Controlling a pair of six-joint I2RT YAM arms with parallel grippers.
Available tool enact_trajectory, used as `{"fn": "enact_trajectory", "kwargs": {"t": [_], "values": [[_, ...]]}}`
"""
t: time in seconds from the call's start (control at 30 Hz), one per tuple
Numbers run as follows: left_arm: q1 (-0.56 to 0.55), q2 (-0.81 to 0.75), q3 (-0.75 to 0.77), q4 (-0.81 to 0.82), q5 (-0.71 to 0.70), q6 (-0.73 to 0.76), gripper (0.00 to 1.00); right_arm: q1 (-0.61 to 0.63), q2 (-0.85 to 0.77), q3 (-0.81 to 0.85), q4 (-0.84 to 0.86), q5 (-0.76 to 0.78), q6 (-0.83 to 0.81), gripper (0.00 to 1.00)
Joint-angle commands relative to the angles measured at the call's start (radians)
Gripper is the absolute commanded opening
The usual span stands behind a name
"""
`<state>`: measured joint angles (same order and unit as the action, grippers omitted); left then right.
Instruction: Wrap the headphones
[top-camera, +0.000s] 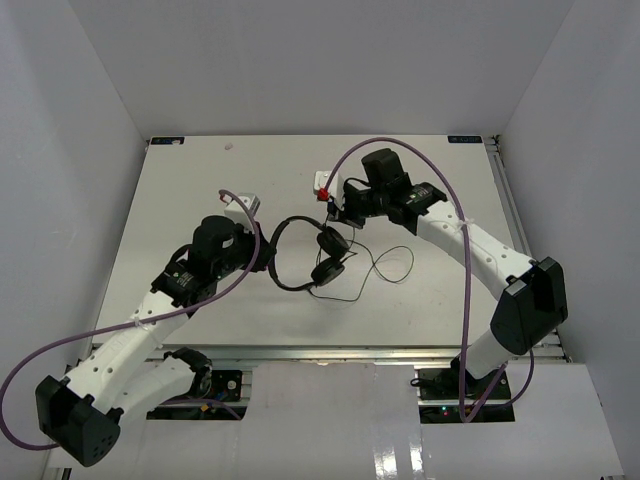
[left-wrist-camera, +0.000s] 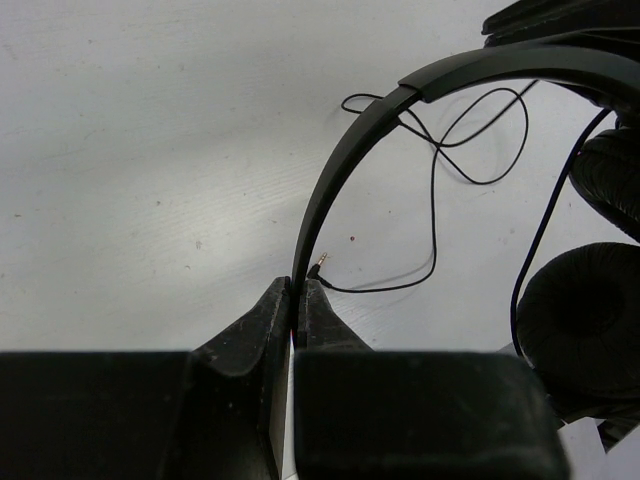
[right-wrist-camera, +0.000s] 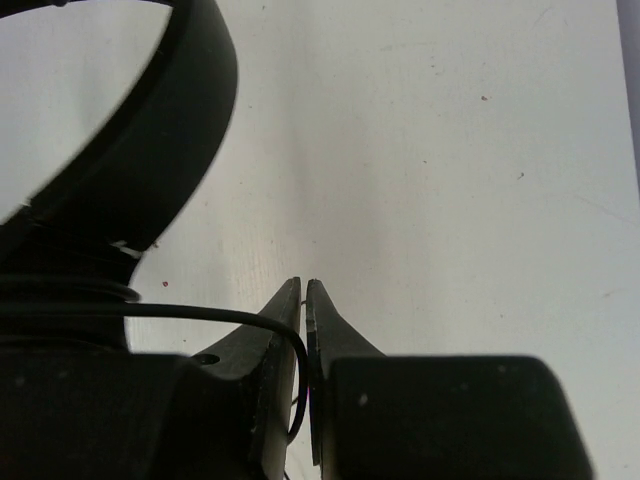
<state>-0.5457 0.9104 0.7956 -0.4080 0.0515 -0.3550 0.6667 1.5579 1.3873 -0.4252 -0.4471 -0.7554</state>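
Observation:
The black headphones (top-camera: 300, 250) hang between my two grippers above the table (top-camera: 190, 190). My left gripper (top-camera: 266, 243) is shut on the thin headband (left-wrist-camera: 345, 150), which rises from its jaws in the left wrist view. Two round earcups (top-camera: 328, 256) hang to the right; they also show in the left wrist view (left-wrist-camera: 585, 320). My right gripper (top-camera: 335, 197) is farther back and is shut on the thin black cord (right-wrist-camera: 200, 315). The rest of the cord (top-camera: 392, 266) loops loosely on the table. The small plug (left-wrist-camera: 318, 265) lies on the table just beyond my left fingertips.
White walls enclose the table on the left, back and right. A metal rail (top-camera: 505, 200) runs along the right edge. Purple cables (top-camera: 470, 270) arch over both arms.

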Motion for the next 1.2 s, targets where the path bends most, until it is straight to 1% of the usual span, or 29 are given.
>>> {"fn": "enact_trajectory", "kwargs": {"t": [0.0, 0.23, 0.33, 0.43, 0.6, 0.8, 0.97, 1.17], "values": [[-0.002, -0.04, 0.041, 0.027, 0.065, -0.006, 0.0, -0.043, 0.004, 0.047, 0.008, -0.147, 0.072, 0.13], [-0.002, -0.04, 0.066, 0.02, 0.042, -0.023, 0.0, -0.061, 0.007, 0.01, 0.022, -0.281, 0.12, 0.13], [-0.002, -0.039, 0.079, 0.017, 0.031, -0.03, 0.0, -0.065, 0.001, -0.037, 0.054, -0.356, 0.145, 0.14], [-0.002, -0.032, 0.097, 0.005, 0.018, -0.029, 0.0, -0.066, -0.005, -0.07, 0.081, -0.398, 0.175, 0.14], [-0.002, -0.02, 0.128, -0.023, -0.012, -0.007, 0.0, -0.072, -0.018, -0.09, 0.115, -0.428, 0.197, 0.12], [-0.002, -0.015, 0.12, -0.044, -0.018, 0.01, 0.0, -0.092, -0.03, -0.097, 0.186, -0.458, 0.267, 0.1], [-0.002, -0.017, 0.122, -0.039, -0.018, -0.011, 0.0, -0.098, -0.011, -0.109, 0.226, -0.497, 0.3, 0.11], [-0.002, 0.001, 0.164, -0.051, -0.059, -0.067, 0.0, -0.097, 0.008, -0.145, 0.289, -0.565, 0.344, 0.14]]}}
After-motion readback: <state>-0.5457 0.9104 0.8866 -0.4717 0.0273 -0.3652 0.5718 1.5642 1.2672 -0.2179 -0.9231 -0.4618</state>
